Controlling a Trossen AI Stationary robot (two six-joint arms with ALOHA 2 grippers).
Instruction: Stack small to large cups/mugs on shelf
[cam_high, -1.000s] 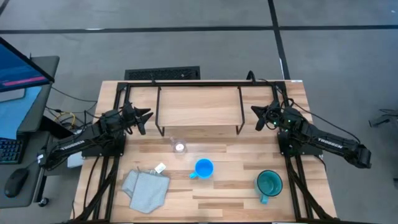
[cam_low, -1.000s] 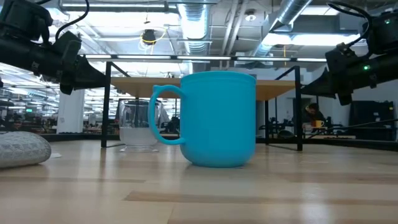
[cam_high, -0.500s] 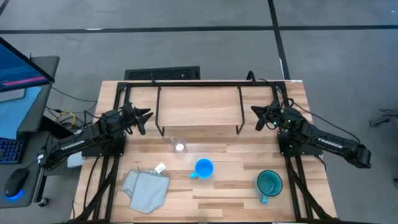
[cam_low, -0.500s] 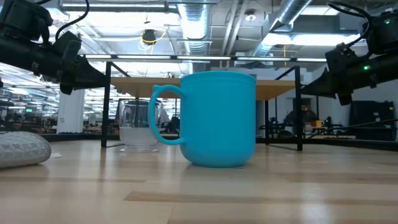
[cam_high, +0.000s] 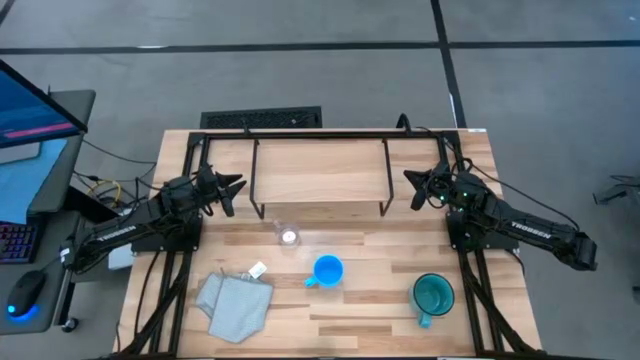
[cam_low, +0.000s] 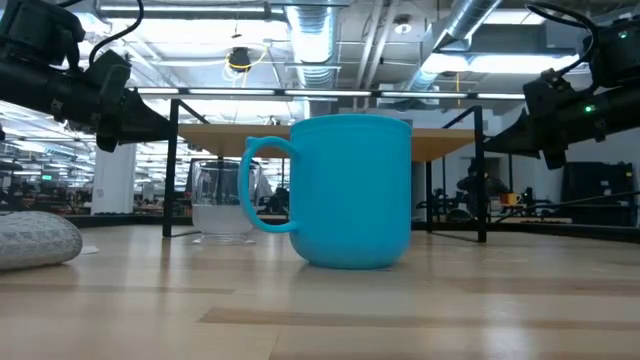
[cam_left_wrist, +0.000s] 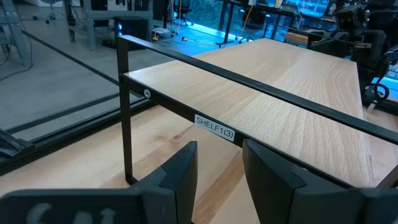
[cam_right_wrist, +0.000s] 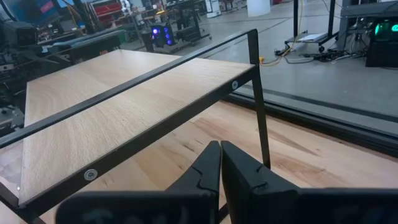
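The small clear glass cup stands on the table just in front of the shelf. The bright blue mug stands nearer the front, handle toward the left; it fills the middle of the low view, with the glass cup behind it. The teal mug stands at the front right. My left gripper hovers open and empty at the shelf's left end. My right gripper hovers shut and empty at the shelf's right end.
A grey cloth lies at the front left with a small white tag beside it. The shelf's black wire legs stand close before my left fingers. The table's black frame rail runs behind the shelf.
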